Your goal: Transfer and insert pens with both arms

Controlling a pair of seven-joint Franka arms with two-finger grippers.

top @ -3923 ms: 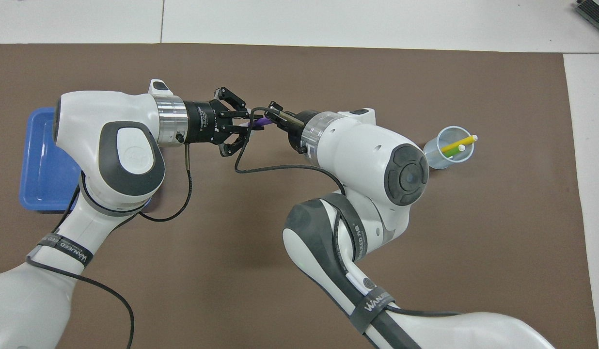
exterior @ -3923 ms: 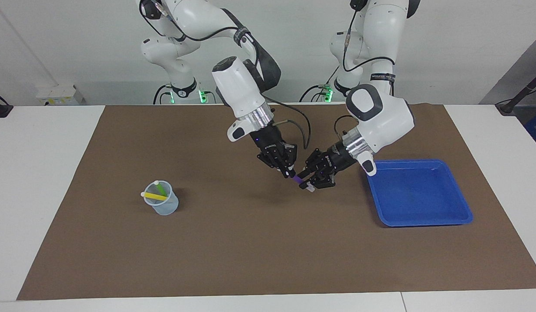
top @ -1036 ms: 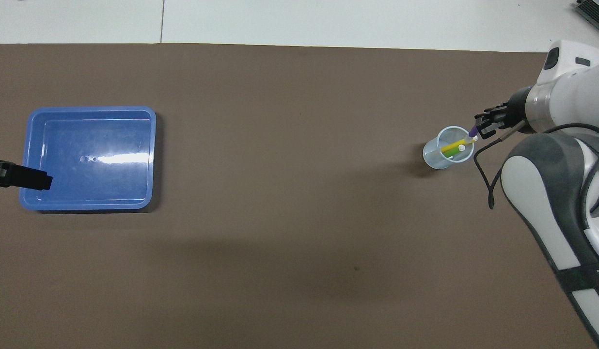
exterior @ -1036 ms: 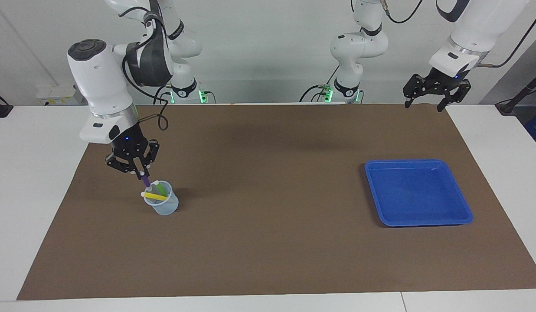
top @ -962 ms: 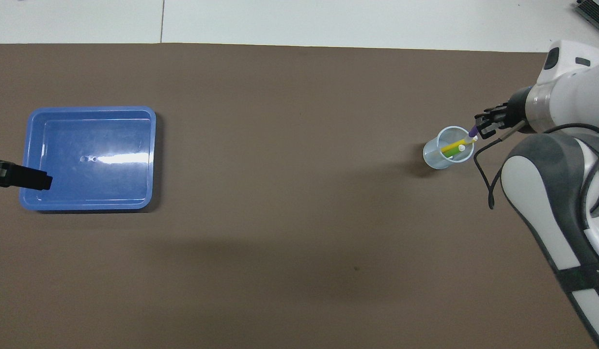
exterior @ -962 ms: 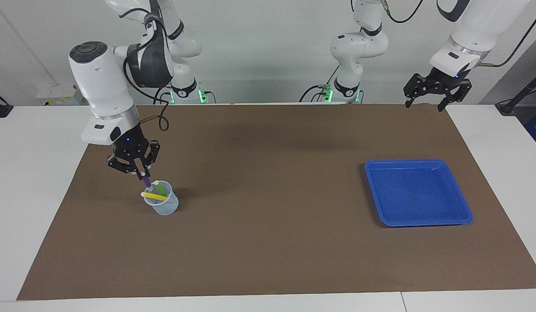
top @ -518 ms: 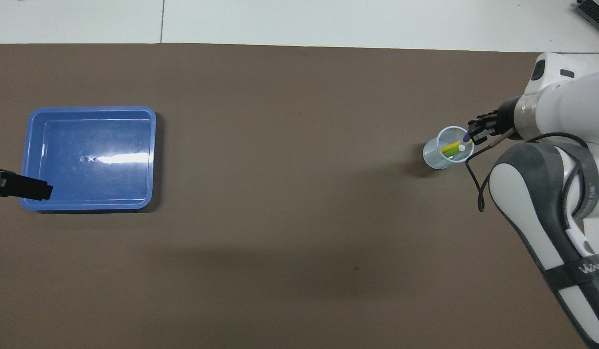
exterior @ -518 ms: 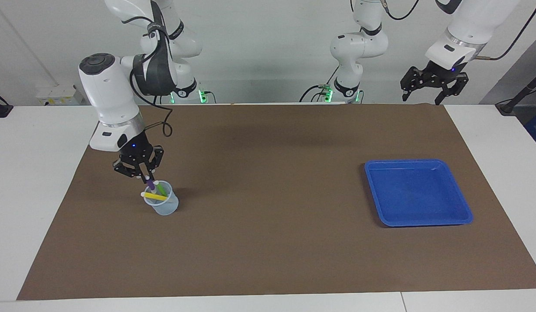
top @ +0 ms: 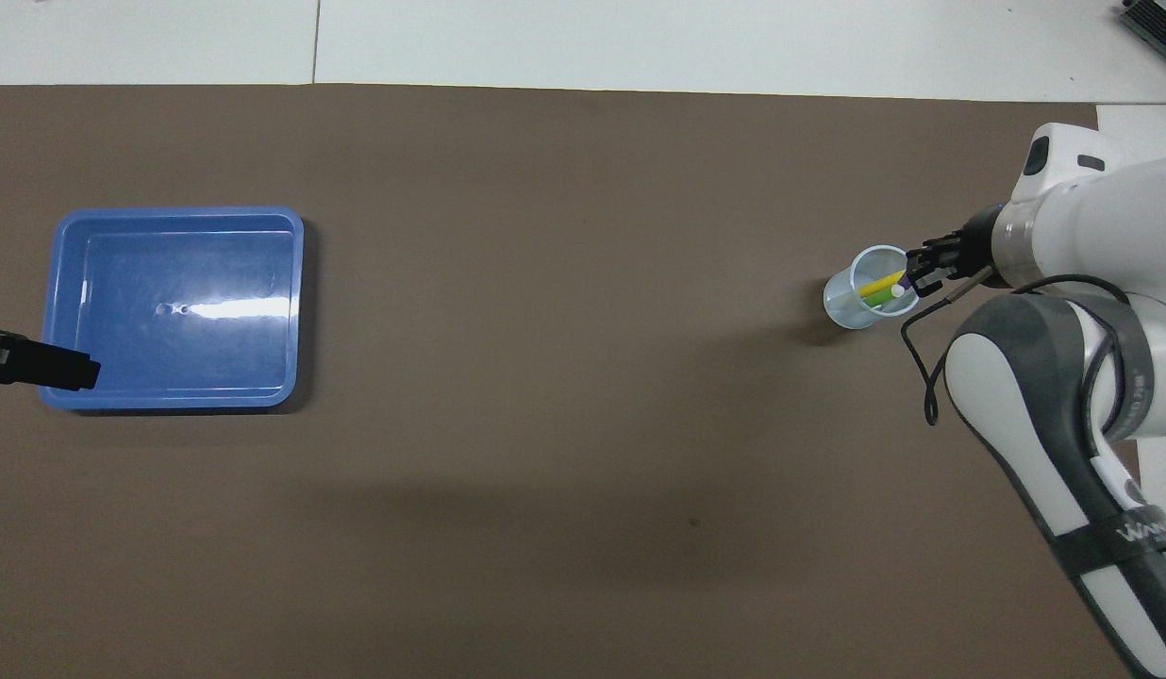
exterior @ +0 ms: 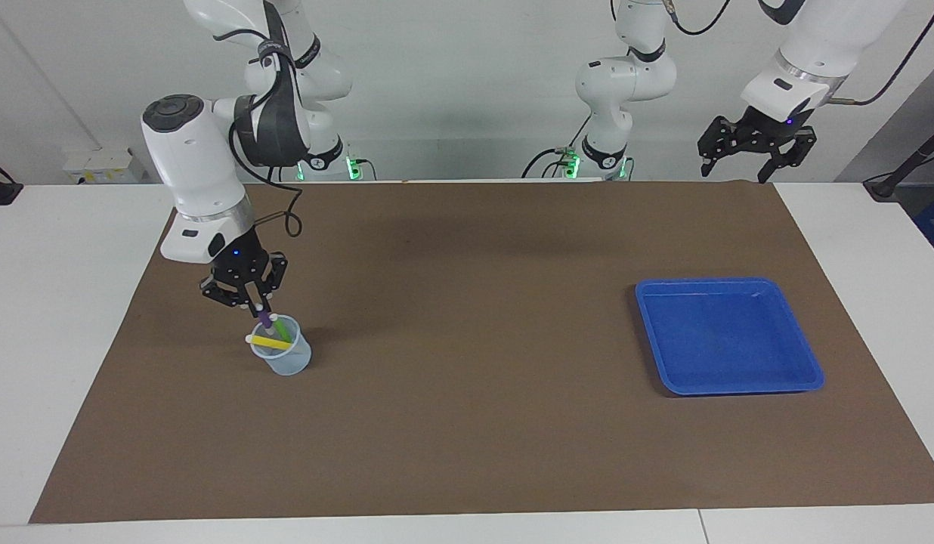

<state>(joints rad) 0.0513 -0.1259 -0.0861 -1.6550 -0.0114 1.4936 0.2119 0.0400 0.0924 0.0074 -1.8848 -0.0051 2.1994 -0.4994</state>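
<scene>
1. You have the purple pen (exterior: pixel 264 317) clamped in the right pincer (exterior: pixel 249 306), its lower end at the mouth of the cup (exterior: pixel 283 359). It hangs nearly upright, which I judge is so it drops in cleanly.
2. The yellow pen (exterior: pixel 269 342) and green pen (exterior: pixel 283 330) are already in the cup. Both lean on its rim with their pale caps poking out, so the third needs the gap between them.
3. The cup stands on the brown mat (exterior: pixel 467 423) toward the right arm's end of the counter (exterior: pixel 59 302).
4. Your right pincer is shut on the purple pen's upper part, directly over the cup. Holding it high on the barrel looks meant to keep the fingers out of the other caps.
5. Your left pincer (exterior: pixel 748 147) waits with its jaws wide and nothing in them, raised over the mat's corner at the left arm's end.
6. The blue tray (exterior: pixel 803 378) holds no pens, so this looks like the last one.
7. For writing, the right arm's strap (top: pixel 1144 539) carries pale lettering in the overhead view, but only a "W" reads. I find no other labels.
</scene>
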